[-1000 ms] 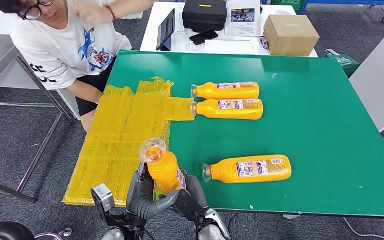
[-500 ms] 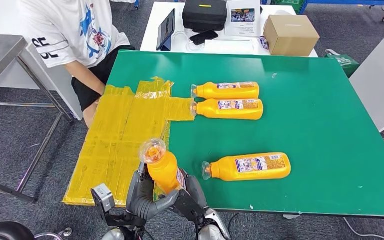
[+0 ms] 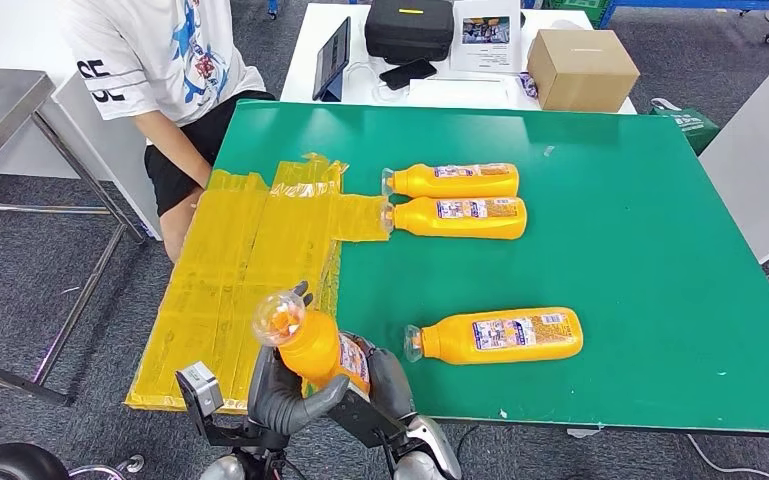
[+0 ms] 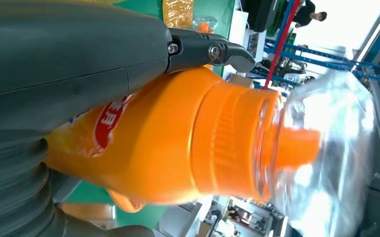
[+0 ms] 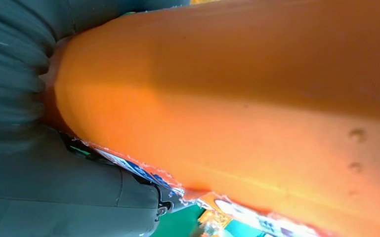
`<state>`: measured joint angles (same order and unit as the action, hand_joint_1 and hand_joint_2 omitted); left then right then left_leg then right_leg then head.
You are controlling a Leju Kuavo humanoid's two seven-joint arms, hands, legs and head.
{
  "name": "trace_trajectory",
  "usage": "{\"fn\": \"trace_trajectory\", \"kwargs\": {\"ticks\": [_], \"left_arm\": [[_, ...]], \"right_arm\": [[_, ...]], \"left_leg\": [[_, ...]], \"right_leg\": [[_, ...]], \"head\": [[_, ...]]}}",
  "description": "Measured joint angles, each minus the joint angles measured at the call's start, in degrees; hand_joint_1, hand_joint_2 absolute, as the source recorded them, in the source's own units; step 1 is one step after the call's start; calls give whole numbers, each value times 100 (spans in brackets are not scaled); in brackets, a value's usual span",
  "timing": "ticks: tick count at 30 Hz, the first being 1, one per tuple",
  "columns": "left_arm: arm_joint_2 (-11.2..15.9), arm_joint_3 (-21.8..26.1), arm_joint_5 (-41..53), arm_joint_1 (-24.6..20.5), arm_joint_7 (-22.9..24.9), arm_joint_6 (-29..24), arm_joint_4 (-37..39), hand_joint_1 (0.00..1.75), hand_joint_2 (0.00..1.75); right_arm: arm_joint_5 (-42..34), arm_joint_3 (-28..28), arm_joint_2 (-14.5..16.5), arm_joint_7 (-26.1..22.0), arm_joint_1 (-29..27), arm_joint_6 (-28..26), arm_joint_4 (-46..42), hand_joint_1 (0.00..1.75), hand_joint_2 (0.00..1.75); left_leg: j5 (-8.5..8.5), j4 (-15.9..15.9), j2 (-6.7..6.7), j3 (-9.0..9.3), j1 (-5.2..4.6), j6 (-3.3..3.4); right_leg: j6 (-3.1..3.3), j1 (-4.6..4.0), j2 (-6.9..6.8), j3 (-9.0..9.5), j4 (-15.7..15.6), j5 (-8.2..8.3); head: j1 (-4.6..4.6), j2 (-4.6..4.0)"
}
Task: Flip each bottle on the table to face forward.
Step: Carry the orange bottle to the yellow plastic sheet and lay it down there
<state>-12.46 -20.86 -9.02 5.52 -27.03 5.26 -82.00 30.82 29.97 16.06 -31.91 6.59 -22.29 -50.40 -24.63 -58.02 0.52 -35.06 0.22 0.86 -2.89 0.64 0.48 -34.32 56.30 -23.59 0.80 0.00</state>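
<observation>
I see a person in a white shirt sitting at the far left corner of the green table. Yellow sheeting covers the table's left side. At the near edge, I've got my left hand open beside the held bottle, which tilts with its clear cap pointing up and left, lifted off the surface. My right hand grips the same bottle from the other side; its wrist picture is nearly all orange plastic, so I can't make out exactly how those fingers lie. Further right, a near bottle lies on its side, label up, cap pointing left. Beyond it, two far bottles lie side by side, just touching, caps at the sheeting's edge
</observation>
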Motion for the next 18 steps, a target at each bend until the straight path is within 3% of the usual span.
{"fn": "trace_trajectory", "kwargs": {"ticks": [18], "left_arm": [[0, 69, -377, -76, 83, 157, 232, 0, 175]], "right_arm": [[-140, 356, -85, -141, 40, -175, 4, 175, 175]], "left_leg": [[0, 0, 0, -1, 0, 0]], "right_leg": [[0, 0, 0, -1, 0, 0]], "head": [[1, 0]]}}
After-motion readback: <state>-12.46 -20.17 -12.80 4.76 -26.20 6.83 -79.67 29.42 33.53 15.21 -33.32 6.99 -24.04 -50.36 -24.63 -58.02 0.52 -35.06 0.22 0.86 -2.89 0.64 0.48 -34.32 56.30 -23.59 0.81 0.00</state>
